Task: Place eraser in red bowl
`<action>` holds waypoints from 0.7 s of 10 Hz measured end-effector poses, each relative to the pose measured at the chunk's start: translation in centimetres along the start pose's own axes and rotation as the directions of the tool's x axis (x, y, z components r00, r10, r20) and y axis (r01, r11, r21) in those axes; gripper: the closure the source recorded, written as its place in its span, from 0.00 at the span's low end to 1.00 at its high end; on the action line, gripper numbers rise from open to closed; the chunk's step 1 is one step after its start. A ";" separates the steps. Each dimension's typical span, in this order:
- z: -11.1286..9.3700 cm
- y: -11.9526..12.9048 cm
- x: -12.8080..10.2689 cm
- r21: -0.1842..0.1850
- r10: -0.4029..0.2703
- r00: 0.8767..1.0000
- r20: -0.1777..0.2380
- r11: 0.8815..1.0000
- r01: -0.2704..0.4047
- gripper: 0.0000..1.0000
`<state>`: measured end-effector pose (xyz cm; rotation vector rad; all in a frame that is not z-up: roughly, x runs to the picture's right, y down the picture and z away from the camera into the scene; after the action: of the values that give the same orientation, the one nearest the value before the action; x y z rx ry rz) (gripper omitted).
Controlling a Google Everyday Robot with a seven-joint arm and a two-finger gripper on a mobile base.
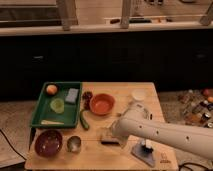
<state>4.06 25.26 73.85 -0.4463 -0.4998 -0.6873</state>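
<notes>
The eraser, a flat tan-brown block, lies on the wooden table near its front middle. The red bowl stands behind it, toward the table's middle, and looks empty. My white arm reaches in from the lower right. The gripper is at the eraser's right end, right over or against it, and the wrist hides most of it. I cannot tell whether it holds the eraser.
A green tray at the left holds an orange fruit, a pale blue sponge and a green fruit. A dark maroon bowl, metal cup, green vegetable, white cup and blue-white object also sit on the table.
</notes>
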 end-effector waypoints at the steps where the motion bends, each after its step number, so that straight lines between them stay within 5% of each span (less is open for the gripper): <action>1: 0.3 0.0 -0.1 -0.016 0.051 0.999 0.010 0.999 -0.051 0.20; 3: 0.9 0.4 -0.1 -0.048 0.170 0.985 0.004 0.984 -0.170 0.20; 7: 2.4 1.9 0.0 -0.094 0.383 0.924 -0.023 0.919 -0.383 0.20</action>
<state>4.72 27.80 75.33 -0.6153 -0.3609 -0.3336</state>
